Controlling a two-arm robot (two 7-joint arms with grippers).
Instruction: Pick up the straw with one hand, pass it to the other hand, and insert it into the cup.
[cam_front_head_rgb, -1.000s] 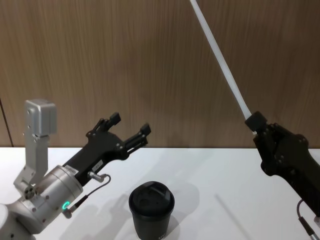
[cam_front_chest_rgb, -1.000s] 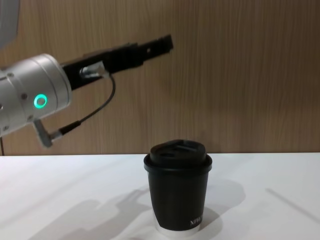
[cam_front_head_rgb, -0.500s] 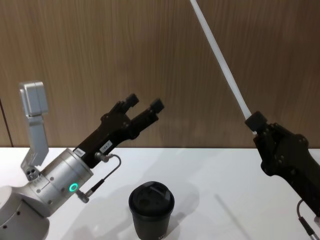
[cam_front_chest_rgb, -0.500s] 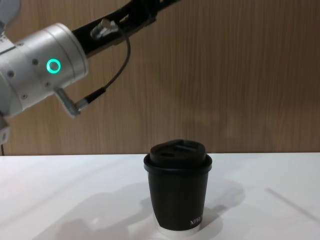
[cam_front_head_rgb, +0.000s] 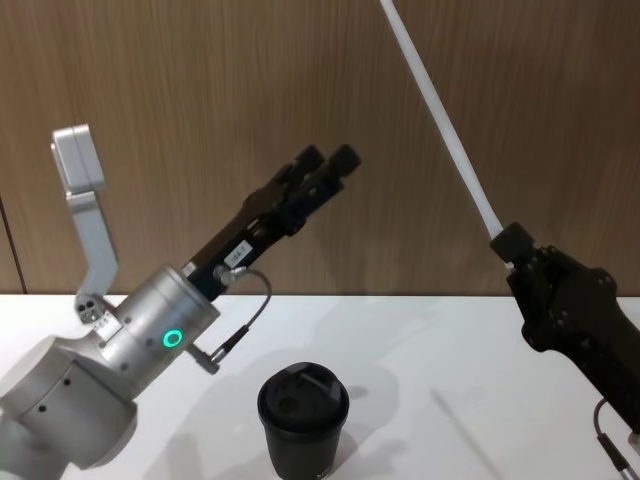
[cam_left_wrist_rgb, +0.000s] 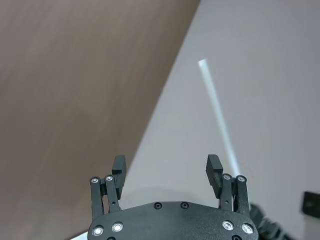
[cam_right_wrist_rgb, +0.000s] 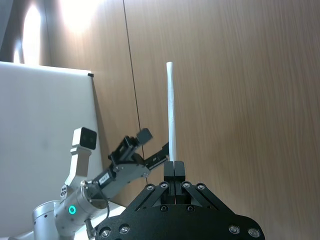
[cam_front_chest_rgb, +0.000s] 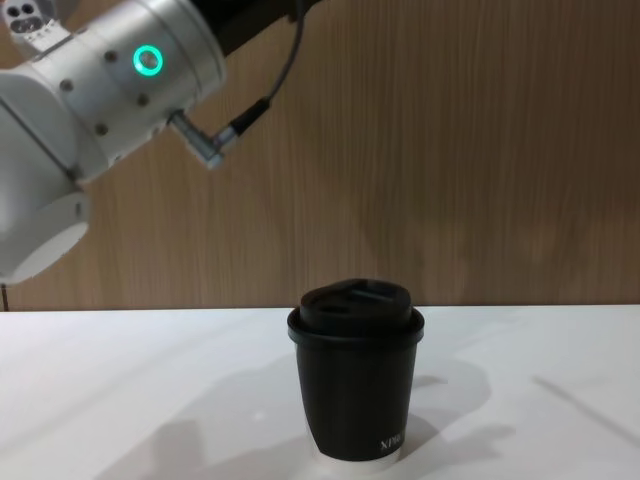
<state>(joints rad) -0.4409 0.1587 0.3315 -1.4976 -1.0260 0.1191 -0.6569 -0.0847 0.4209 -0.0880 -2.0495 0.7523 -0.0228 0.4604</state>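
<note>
Over a white table (cam_front_head_rgb: 400, 330), the right gripper (cam_front_head_rgb: 510, 246) clamps the lower end of the straw (cam_front_head_rgb: 445, 130), its fingers pressed together on the white tube. The tube slants upward, its top leaning toward the robot's left, against a wood-panelled wall (cam_front_head_rgb: 180, 90). The left gripper (cam_front_head_rgb: 326, 160) sits on a silver arm (cam_front_head_rgb: 150, 335) with a glowing green ring light (cam_front_head_rgb: 174, 338) and a looping grey cable (cam_front_head_rgb: 250, 318). It is raised at the robot's left and points up toward the straw, its two fingers spread wide with nothing between them, and it is apart from the tube. The cup (cam_front_head_rgb: 303, 420) stands upright on the table with its domed lid on, below and between the two grippers and well clear of both.
</note>
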